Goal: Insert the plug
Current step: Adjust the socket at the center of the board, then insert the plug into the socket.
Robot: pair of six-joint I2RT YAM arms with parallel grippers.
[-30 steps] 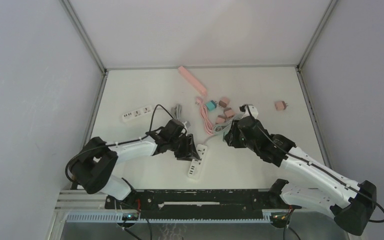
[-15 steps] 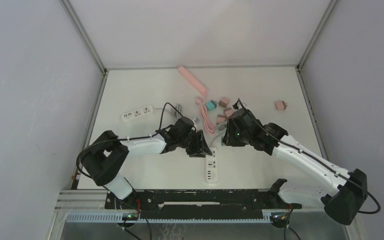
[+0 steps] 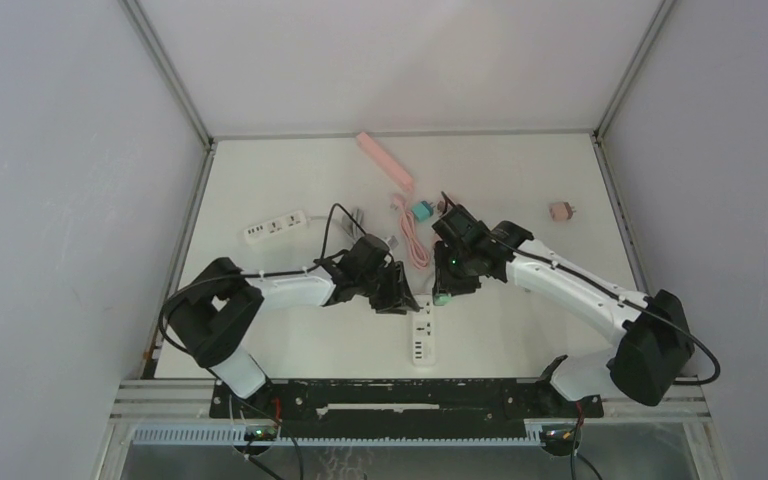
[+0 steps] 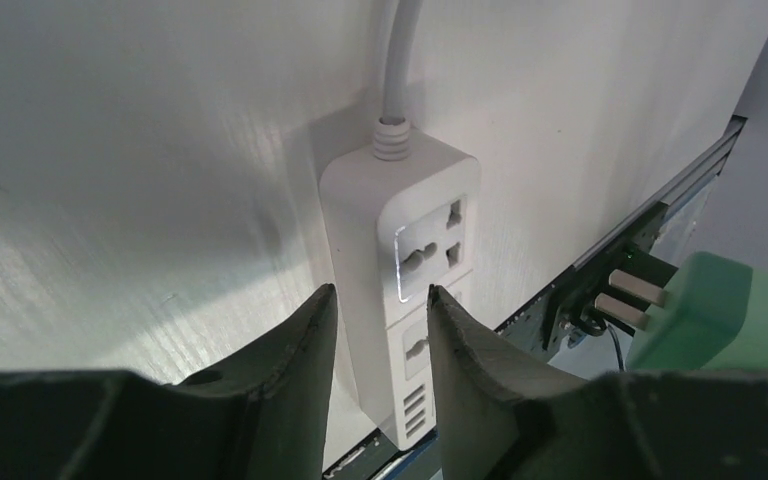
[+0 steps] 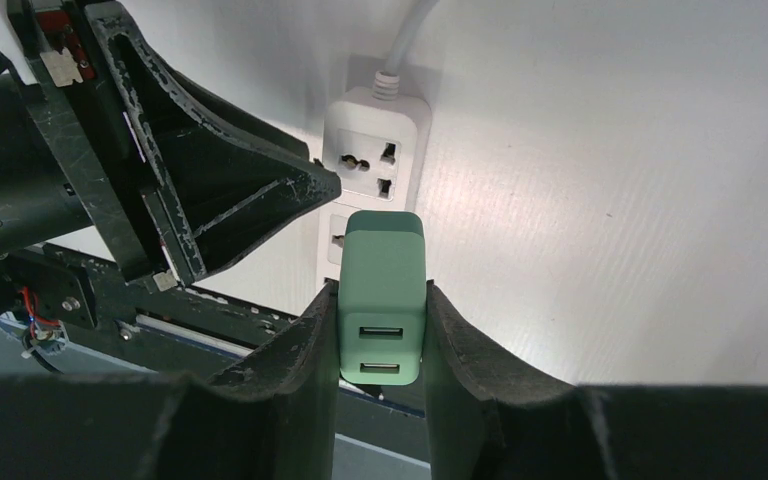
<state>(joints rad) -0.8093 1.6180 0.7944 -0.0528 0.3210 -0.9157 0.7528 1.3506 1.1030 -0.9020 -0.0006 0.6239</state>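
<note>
Green plastic shows in my right wrist view. The green plug [image 5: 382,290] is pinched by its flat sides in the right gripper [image 5: 380,305], with its USB ports facing the camera and its prongs [image 4: 632,295] aimed away at the power strip [image 5: 375,150]. It hangs well above the table, off the strip's right edge by the cord-end socket, and is not yet seated. In the left wrist view the prongs are bare and clear of the strip's face.

I'd square the prongs to that socket's holes first. Then I'd press straight down along the prongs, slowly and without twisting, so the plug doesn't slip in the pads.

Beyond the plug, the left gripper [image 4: 380,310] sits over the strip with its jaws partly spread, one finger [image 5: 260,195] at the strip's edge beside the cord-end socket. I cannot tell whether it pins the strip or only hovers. I'd want it bearing down before I push, or the strip may skate. At the strip's far end the cord [image 5: 405,40] runs off.
</note>
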